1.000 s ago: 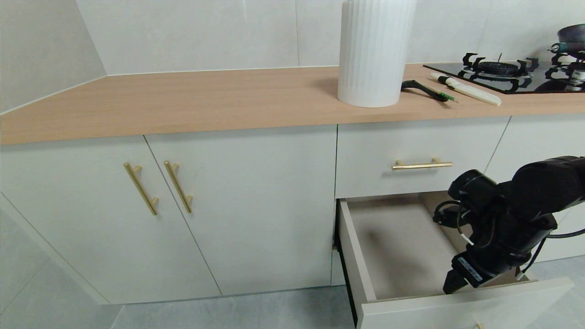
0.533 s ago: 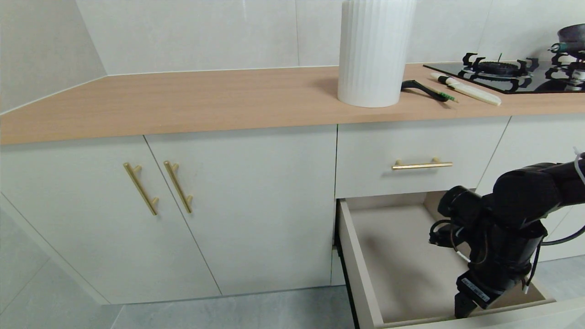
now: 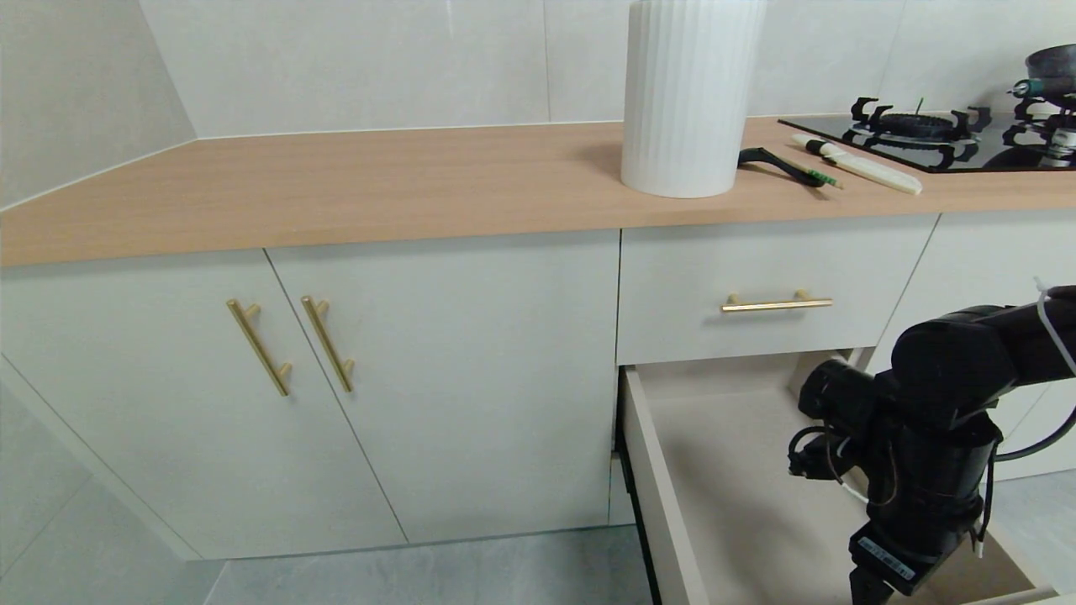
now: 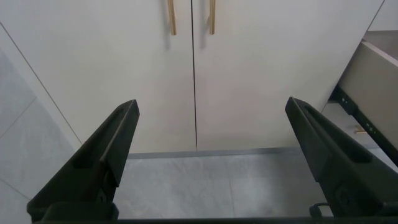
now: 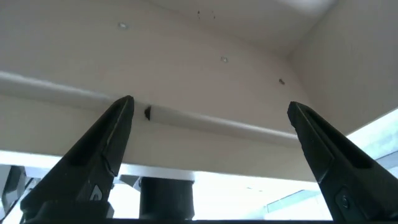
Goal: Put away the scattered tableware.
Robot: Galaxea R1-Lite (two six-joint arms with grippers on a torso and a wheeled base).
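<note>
Two utensils lie on the wooden counter (image 3: 378,181) beside the hob: a black-handled tool (image 3: 777,162) and a cream knife (image 3: 866,168) with a dark handle. Below them the lower drawer (image 3: 656,487) stands pulled far out, and its inside looks bare. My right gripper (image 3: 874,581) hangs low over the drawer's front end. In the right wrist view this gripper (image 5: 209,102) is open, its fingers spread wide close to the drawer's pale front panel (image 5: 205,62). My left gripper (image 4: 211,102) is open with nothing in it, low before the double cabinet doors (image 4: 261,74).
A tall white ribbed container (image 3: 689,97) stands on the counter left of the utensils. A black gas hob (image 3: 933,134) occupies the far right. The upper drawer (image 3: 773,281) is closed. The drawer's side (image 4: 373,74) juts out over the grey floor (image 4: 205,186).
The lower drawer has slid further out toward me. My right arm has moved back and down with its front end, so the gripper now sits at the picture's bottom edge.
</note>
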